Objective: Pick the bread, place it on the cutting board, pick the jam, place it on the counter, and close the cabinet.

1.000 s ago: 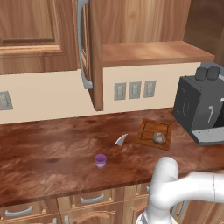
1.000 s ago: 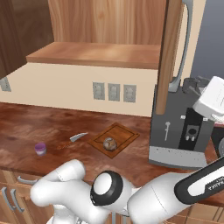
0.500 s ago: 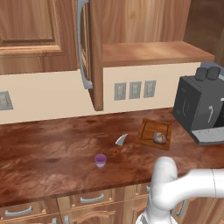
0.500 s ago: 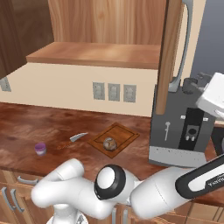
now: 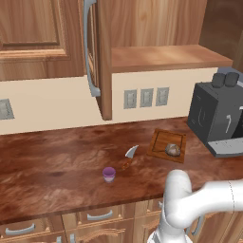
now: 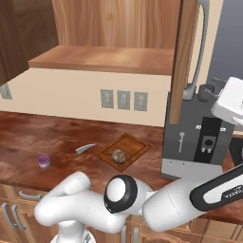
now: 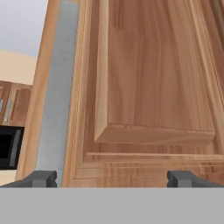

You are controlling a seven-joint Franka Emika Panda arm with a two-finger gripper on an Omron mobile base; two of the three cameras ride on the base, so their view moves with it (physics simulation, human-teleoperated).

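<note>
On the cutting board (image 5: 167, 144) the bread (image 5: 173, 150) is resting; gripper (image 7: 112, 178), jaws spread, is facing what is probably the cabinet (image 7: 153, 87) door.

The bread (image 5: 173, 150) lies on the cutting board (image 5: 163, 140), toward its right end. To the left, a knife (image 5: 129, 155) and then the jam (image 5: 109, 174) sit on the surface (image 5: 52, 166). Above, the cabinet (image 5: 97, 61) door seems to stand open, edge-on.
</note>
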